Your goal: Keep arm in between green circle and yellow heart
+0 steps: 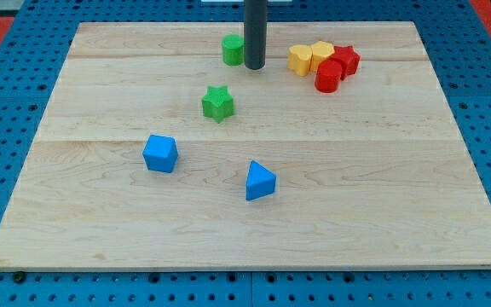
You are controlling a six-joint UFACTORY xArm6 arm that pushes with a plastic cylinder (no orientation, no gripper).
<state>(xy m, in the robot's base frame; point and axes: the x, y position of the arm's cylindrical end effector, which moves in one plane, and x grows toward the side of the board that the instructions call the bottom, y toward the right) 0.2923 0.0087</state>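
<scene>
The green circle (233, 49) sits near the board's top edge, left of centre. The yellow heart (301, 59) lies to its right, at the left end of a tight cluster. My tip (254, 66) rests on the board between the two, right beside the green circle's right side and farther from the yellow heart. The dark rod rises out of the view's top.
A second yellow block (322, 54), a red star (345, 60) and a red cylinder (329, 76) crowd against the yellow heart. A green star (217, 103) sits below the green circle. A blue cube (160, 153) and a blue triangle (259, 181) lie lower down on the wooden board (382, 188).
</scene>
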